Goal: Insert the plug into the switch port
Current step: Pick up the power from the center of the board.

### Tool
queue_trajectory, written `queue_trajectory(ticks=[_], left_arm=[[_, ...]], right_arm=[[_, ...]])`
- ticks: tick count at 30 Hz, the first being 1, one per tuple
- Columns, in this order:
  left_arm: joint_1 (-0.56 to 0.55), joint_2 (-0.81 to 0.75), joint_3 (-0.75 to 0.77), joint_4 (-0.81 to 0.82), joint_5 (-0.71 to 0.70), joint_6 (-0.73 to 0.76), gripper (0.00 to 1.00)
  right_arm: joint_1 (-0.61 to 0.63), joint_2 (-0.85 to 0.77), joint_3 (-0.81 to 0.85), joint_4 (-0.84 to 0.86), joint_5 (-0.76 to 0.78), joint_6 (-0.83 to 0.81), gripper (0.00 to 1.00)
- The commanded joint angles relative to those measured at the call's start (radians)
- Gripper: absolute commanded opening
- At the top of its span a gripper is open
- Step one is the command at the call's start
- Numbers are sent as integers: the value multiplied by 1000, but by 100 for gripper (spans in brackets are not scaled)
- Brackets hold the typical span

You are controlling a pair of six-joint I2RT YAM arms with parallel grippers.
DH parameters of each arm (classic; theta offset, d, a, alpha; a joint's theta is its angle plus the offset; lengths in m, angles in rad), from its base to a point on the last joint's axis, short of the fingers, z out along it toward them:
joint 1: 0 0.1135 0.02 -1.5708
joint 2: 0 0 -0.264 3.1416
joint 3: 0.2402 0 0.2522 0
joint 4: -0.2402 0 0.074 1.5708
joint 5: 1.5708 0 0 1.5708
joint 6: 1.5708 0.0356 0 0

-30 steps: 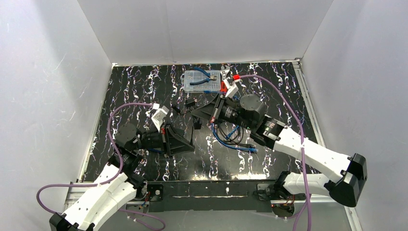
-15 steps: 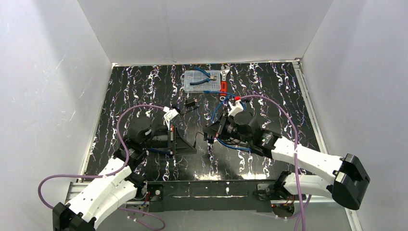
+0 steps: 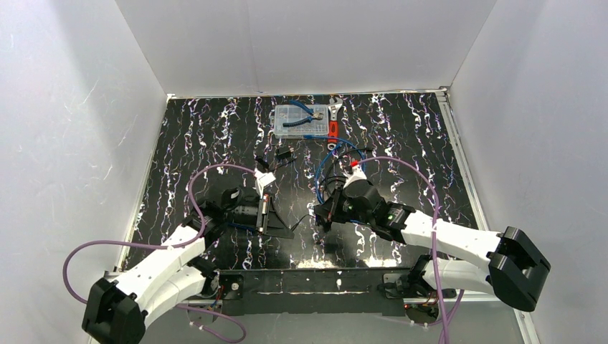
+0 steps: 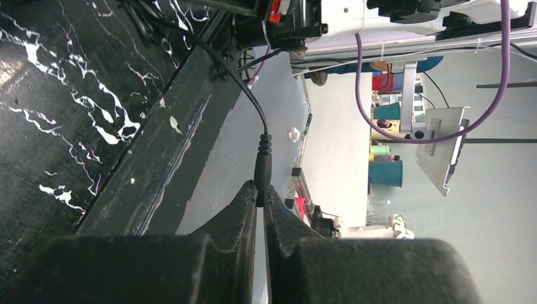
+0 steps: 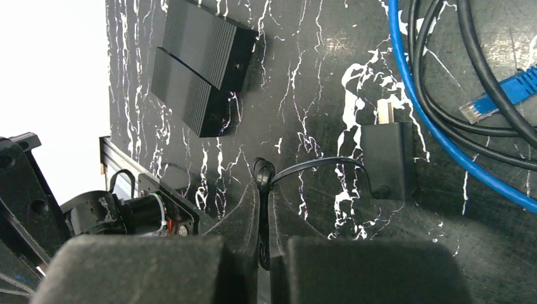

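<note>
the left tool [image 4: 261, 201] is pinching the black barrel plug [image 4: 262, 170], fingers pressed tight on its lower end. the right tool [image 5: 262, 190] is squeezing the thin black cord [image 5: 316, 163] beside the wall adapter [image 5: 389, 158]. the flat black switch box [image 5: 202, 63] is lying on the tabletop [image 5: 304, 76], apart from the right tool.
</note>
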Motion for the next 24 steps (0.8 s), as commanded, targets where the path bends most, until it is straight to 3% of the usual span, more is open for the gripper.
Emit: queue_trajectory(ticks=[1, 5, 8, 15, 24], left_arm=[[-3, 14, -7, -9, 54, 6, 0], [-3, 27, -8, -55, 63, 20, 0], [-3, 40, -11, -71, 69, 26, 0], [-3, 65, 19, -139, 81, 55, 0], [-3, 93, 74, -240, 124, 115, 0]], right_arm=[[3, -4, 19, -31, 8, -70, 20], [3, -42, 46, -105, 4, -154, 45], [3, -78, 84, -164, -4, -251, 54], [3, -172, 162, -295, -33, -468, 58], [32, -227, 242, -330, -247, -783, 63]])
